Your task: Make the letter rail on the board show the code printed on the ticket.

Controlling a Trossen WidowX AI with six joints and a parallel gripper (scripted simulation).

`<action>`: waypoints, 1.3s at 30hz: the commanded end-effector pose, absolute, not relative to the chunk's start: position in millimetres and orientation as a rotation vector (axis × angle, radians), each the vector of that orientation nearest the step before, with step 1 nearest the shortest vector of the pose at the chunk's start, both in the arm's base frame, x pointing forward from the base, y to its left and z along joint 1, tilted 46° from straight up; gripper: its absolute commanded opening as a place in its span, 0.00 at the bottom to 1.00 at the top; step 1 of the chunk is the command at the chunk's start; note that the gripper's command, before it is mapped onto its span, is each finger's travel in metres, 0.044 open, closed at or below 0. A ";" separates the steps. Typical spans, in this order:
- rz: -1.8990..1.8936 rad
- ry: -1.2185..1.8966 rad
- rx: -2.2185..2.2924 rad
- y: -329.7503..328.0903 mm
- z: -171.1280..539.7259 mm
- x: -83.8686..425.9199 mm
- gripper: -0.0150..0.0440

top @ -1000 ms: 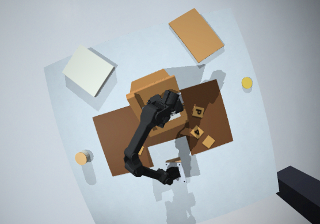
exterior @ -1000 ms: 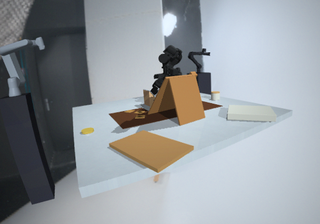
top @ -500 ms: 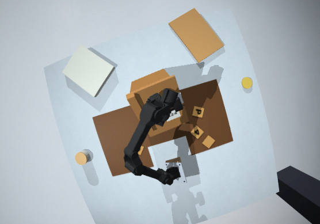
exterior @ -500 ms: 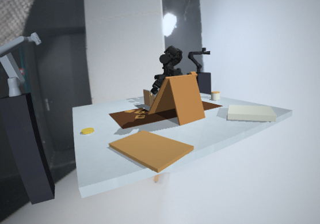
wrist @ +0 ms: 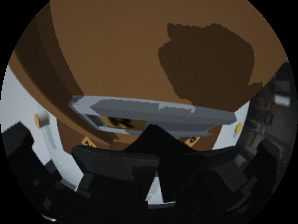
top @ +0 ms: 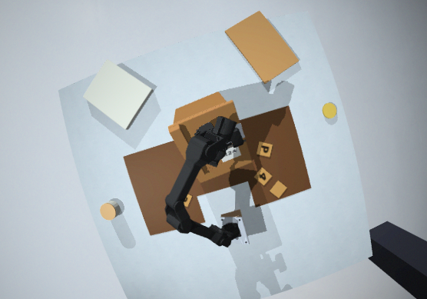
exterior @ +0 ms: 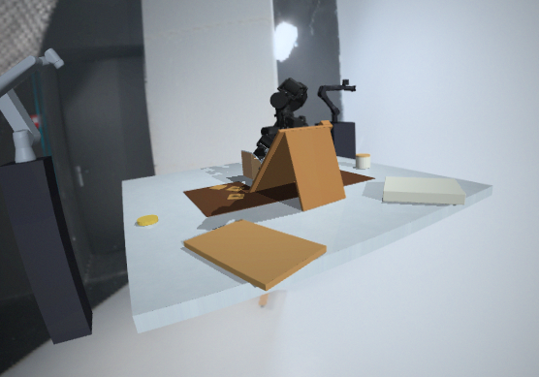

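The sloped wooden board (top: 203,111) (exterior: 316,168) (wrist: 115,50) carries the grey letter rail (wrist: 215,116). A tile marked R (wrist: 120,123) sits in the left part of the rail in the wrist view. My gripper (wrist: 152,128) is shut and empty, with its fingertips at the rail's lower edge, right of the R tile. A white printed ticket (top: 232,153) is partly covered by the arm; its print is not fully readable. Loose tiles lie on the brown mat: a P-like one (top: 265,149), a 4-like one (top: 263,176), a blank-looking one (top: 278,189), and a half-hidden one (top: 187,200).
The brown mat (top: 157,185) (exterior: 213,208) lies under the board. A pale block (top: 118,94) (exterior: 423,190) and a flat wooden slab (top: 262,47) (exterior: 254,253) lie behind it. A yellow disc (top: 329,110) (exterior: 147,220) and a tan-topped cylinder (top: 108,210) (exterior: 363,161) stand toward opposite sides.
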State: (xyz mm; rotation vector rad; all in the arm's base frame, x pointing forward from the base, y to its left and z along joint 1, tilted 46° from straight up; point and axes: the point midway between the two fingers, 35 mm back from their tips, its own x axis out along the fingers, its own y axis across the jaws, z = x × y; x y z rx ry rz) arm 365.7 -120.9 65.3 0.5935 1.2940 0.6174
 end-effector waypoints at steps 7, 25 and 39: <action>0.615 1.288 0.594 -119.4 64.3 370.6 0.25; 0.615 1.288 0.594 -115.1 68.6 366.9 0.25; 0.615 1.288 0.595 -112.2 72.3 367.2 0.25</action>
